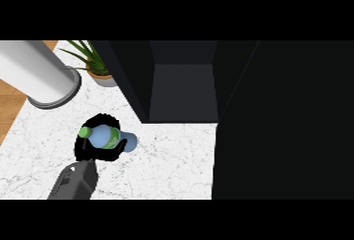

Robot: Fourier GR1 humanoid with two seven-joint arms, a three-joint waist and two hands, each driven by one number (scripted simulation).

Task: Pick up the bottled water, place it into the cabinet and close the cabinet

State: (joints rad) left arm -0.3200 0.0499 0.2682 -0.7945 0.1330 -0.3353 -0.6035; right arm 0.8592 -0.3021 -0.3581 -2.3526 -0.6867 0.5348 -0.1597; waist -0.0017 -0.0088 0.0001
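robot hand (97, 153) around bottled water (108, 137)

I read the tall black cabinet (183, 89) as matt, painted-looking board, with no shine on its inner walls or on its open black door (283, 117). The white counter (166, 159) below it looks like polished marble, smooth with fine grey veining. Left of the cabinet, the pale blue plastic water bottle (107, 137) looks smooth and faintly glossy, with a green plastic cap (84, 132). The left hand (88, 151) curled round it is matt black, and its forearm (75, 180) is dull grey and metal-like. Further left of the cabinet, a big white cylinder (38, 70) has a smooth satin sheen, and a strip of brown wood floor (10, 103) looks matt.
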